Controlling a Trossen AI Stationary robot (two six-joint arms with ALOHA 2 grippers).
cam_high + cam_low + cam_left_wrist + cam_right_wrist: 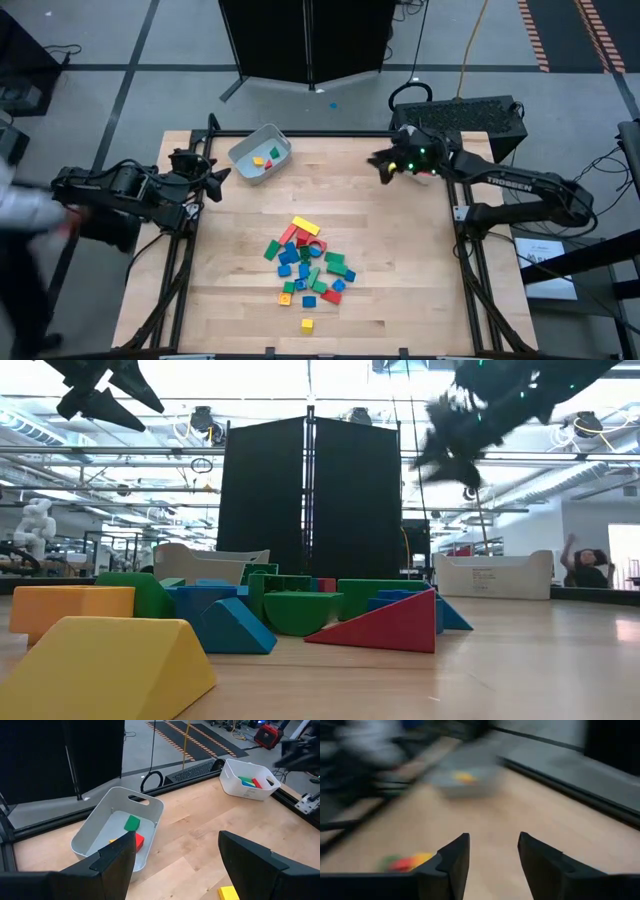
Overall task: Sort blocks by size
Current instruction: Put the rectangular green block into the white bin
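Blocks [308, 270] heaped mid-surface toward the near edge: likely light, rigid, best pinched across flat sides. Right pincer [384, 167] empty, part-open, at far right corner; left pincer [214, 181] part-open, empty, at left edge.

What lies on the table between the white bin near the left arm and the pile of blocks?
Nothing: in the high view, only bare wooden table separates the white bin from the pile of blocks.

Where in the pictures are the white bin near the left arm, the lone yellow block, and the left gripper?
white bin [243, 152]: high view, on its rim.
lone yellow block [307, 325]: high view, on its top face, below the pile.
left gripper [216, 181]: high view, midway between its open fingertips.
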